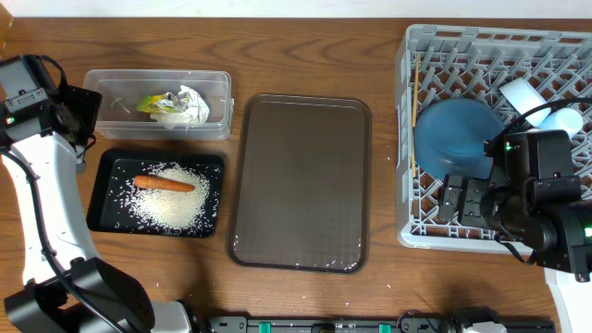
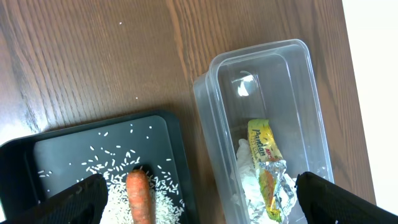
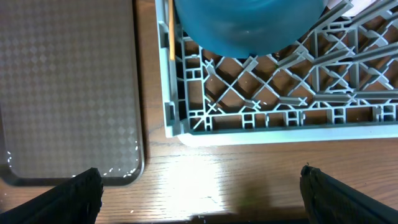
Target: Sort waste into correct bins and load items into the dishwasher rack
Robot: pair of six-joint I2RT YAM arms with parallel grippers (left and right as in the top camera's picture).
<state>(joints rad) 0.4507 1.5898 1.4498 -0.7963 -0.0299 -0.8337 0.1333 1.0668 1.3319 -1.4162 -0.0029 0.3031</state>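
The grey dishwasher rack (image 1: 435, 231) at the right holds the blue bowl (image 1: 458, 134), thin chopsticks (image 1: 416, 102), a white cup (image 1: 521, 93) and a light-blue cup (image 1: 566, 118). The black tray (image 1: 104, 199) holds rice (image 1: 171, 205) and the carrot (image 1: 164, 183). The clear tub (image 1: 111, 88) holds tissue (image 1: 191, 106) and the yellow-green wrapper (image 1: 153, 104). My left gripper (image 2: 199, 205) is open and empty above the gap between tray (image 2: 37, 152) and tub (image 2: 273, 74). My right gripper (image 3: 199, 196) is open and empty over the table by the rack's front edge (image 3: 280, 130).
A large dark brown serving tray (image 1: 299, 180) lies in the middle, with a few stray rice grains on its near edge. The right arm's body covers the rack's front right corner.
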